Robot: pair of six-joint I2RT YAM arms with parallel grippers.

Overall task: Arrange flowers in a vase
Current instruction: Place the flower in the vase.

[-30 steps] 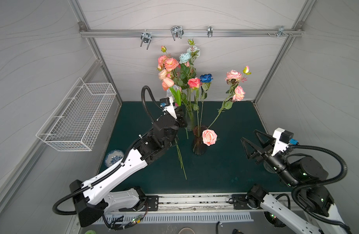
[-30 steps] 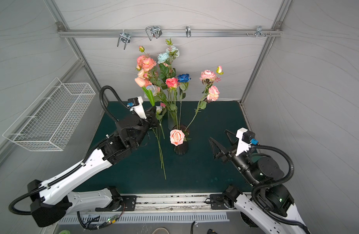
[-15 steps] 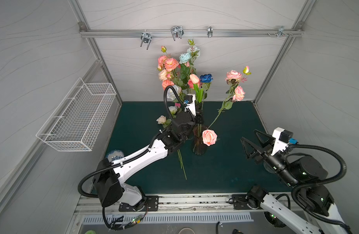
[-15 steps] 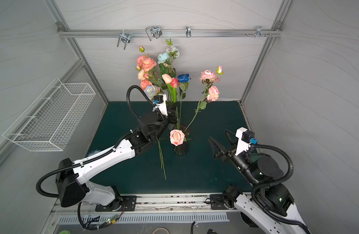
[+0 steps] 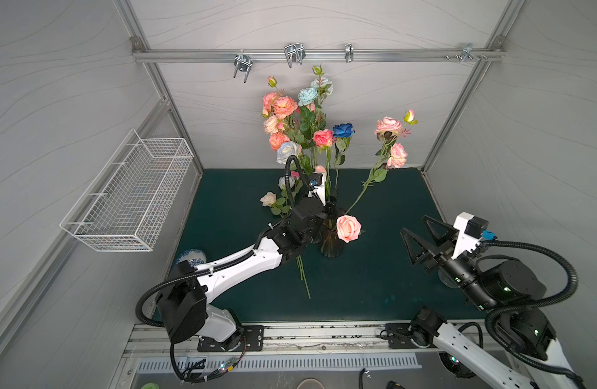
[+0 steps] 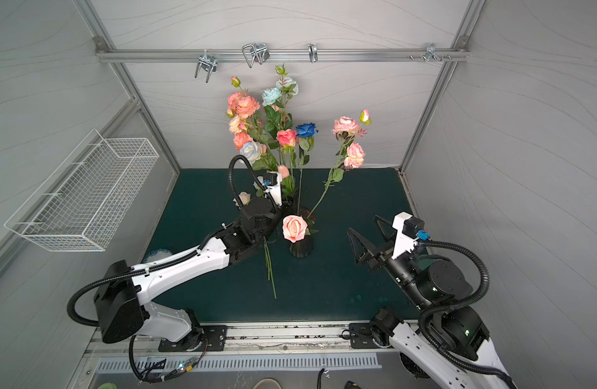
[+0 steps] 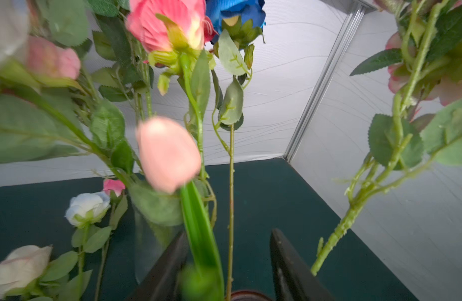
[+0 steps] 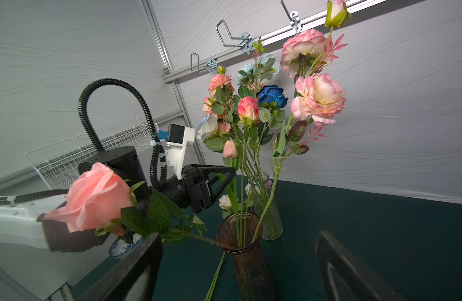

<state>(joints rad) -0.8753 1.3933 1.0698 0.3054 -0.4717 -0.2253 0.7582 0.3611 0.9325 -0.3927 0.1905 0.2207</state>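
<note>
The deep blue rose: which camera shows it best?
The right wrist view: the deep blue rose is large, sharp and whole, seen from the side. In both top views the rose is small, from above. The left wrist view catches only its cropped underside.

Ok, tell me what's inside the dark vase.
Several green stems stand in the dark vase: the peach rose leans over its rim, the pink peony spray rises from it. The tinted glass hides the stem ends and whether there is water.
</note>
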